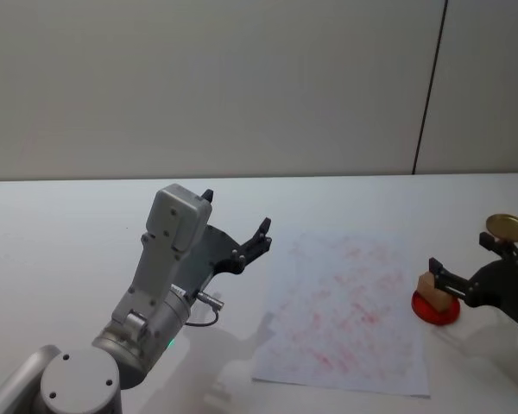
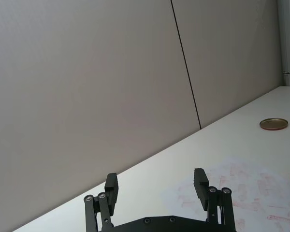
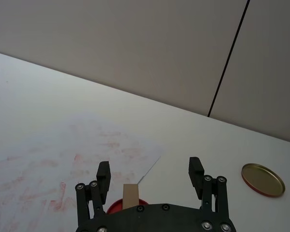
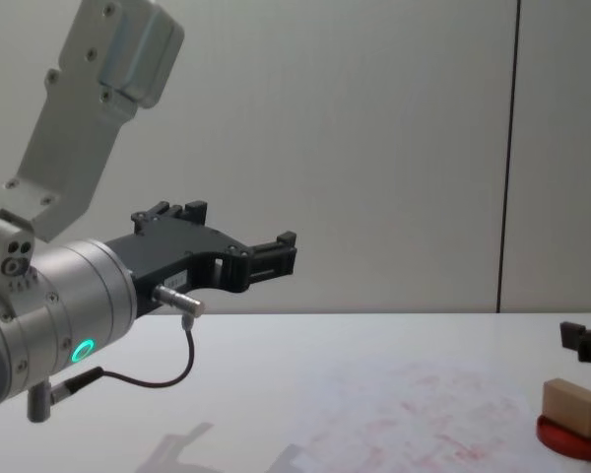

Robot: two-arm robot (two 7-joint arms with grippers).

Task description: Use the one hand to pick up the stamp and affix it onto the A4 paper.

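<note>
The stamp (image 1: 429,289), a small tan wooden block, stands upright on a round red ink pad (image 1: 437,310) just off the right edge of the A4 paper (image 1: 345,302), a white sheet covered in faint red prints. My right gripper (image 1: 459,252) hovers open a little above and beyond the stamp, not touching it. In the right wrist view the stamp (image 3: 130,195) shows low between the spread fingers (image 3: 104,176), over the pad (image 3: 113,207). The chest view has the stamp (image 4: 574,406) below one right finger (image 4: 583,341). My left gripper (image 1: 236,211) is held open in the air left of the paper.
A round gold lid (image 1: 507,227) lies on the white table behind the right gripper. The left arm's silver wrist (image 1: 160,293) with a green ring light stands over the near left of the table. A grey wall runs along the table's far edge.
</note>
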